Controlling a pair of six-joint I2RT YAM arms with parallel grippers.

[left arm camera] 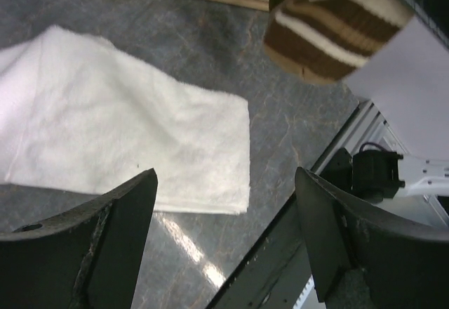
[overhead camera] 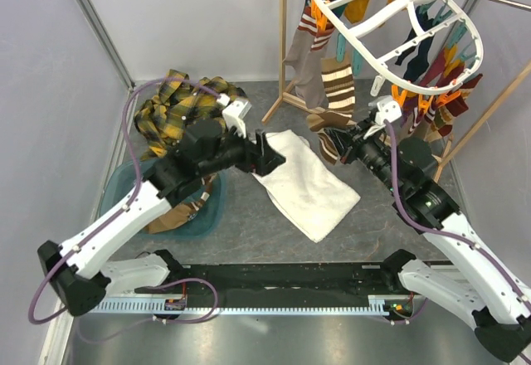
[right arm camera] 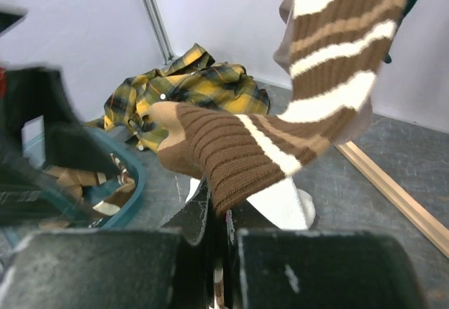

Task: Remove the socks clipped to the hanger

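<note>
The white oval hanger (overhead camera: 390, 37) hangs at the upper right with several socks clipped under it, among them teal, mustard and maroon-striped ones (overhead camera: 440, 91). A brown and cream striped sock (overhead camera: 336, 91) dangles from its near-left side, stretched down toward the table. My right gripper (overhead camera: 342, 145) is shut on that sock's lower end; in the right wrist view the sock (right arm camera: 280, 140) runs up and right from the pinched jaws (right arm camera: 221, 211). My left gripper (overhead camera: 270, 153) hovers open above the white towel, holding nothing (left arm camera: 224, 182). The striped sock's toe (left arm camera: 330, 28) shows ahead of it.
A white towel (overhead camera: 303, 182) lies flat in the middle of the table. A yellow-black plaid shirt (overhead camera: 178, 104) is heaped at the back left. A teal basin (overhead camera: 211, 211) with socks in it sits under the left arm. The wooden rack frame (overhead camera: 284, 50) stands behind the hanger.
</note>
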